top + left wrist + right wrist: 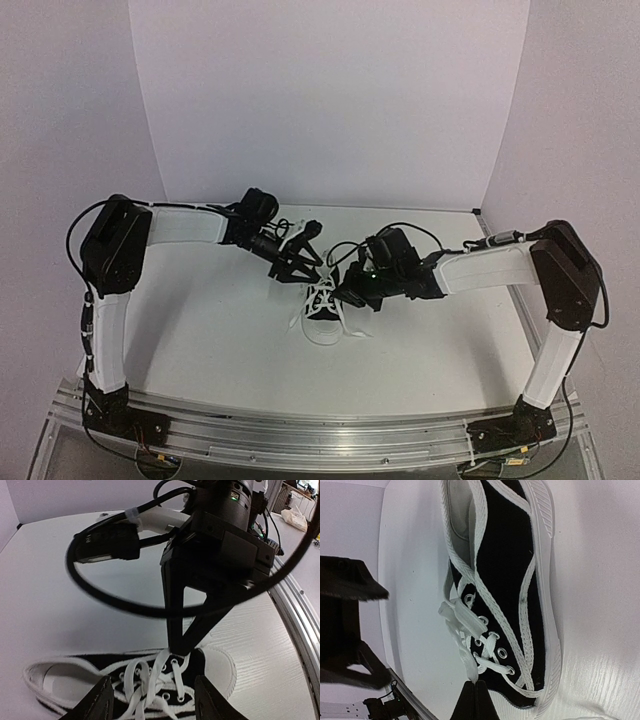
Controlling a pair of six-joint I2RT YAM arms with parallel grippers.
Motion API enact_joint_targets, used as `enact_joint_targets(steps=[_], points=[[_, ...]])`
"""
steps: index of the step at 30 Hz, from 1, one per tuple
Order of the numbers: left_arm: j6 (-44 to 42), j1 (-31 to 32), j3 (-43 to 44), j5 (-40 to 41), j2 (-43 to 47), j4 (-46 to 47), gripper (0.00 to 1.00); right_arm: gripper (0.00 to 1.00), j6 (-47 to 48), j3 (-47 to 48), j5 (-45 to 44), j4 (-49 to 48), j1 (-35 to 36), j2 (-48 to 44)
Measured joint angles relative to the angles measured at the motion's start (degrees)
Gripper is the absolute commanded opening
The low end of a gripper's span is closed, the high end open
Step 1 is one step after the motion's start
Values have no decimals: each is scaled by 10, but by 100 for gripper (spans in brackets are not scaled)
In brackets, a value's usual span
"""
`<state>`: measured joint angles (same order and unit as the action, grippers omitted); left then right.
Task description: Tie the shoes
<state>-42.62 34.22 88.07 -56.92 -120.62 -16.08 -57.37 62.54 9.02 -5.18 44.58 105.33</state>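
Observation:
The black sneaker (322, 303) with white toe cap and sole lies on the white table between my two arms, its white laces (345, 325) loose. In the left wrist view the shoe (100, 667) sits below my left gripper (152, 684), which is open with one finger on each side of the laced eyelets. My right gripper (478, 689) is shut on a white lace (469, 661) and holds it taut just above the shoe's (510, 575) eyelets. The right gripper (179, 645) also shows pinching the lace in the left wrist view. In the top view the left gripper (303, 268) and right gripper (343, 292) are close together.
An aluminium rail (320, 428) runs along the table's near edge and shows in the left wrist view (300, 615). White backdrop walls (320, 100) enclose the table at the back and sides. A black cable (100, 597) loops off the right arm.

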Motion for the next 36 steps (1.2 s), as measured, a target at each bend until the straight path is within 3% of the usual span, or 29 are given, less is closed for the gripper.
enact_joint_targets(steps=[3, 10, 15, 24, 36], points=[[33, 25, 1, 26, -16, 36, 39, 0, -20, 0, -2, -8, 1, 1], [51, 31, 19, 80, -60, 41, 31, 0, -48, -13, -16, -18, 3, 4], [50, 28, 20, 82, -63, 41, 36, 0, -49, -16, -17, -25, 3, 4], [52, 20, 54, 48, -63, 13, 24, 0, -49, -25, -17, -30, 3, 6], [22, 15, 89, 64, -93, -43, 27, 0, -48, -25, -17, -34, 3, 11]])
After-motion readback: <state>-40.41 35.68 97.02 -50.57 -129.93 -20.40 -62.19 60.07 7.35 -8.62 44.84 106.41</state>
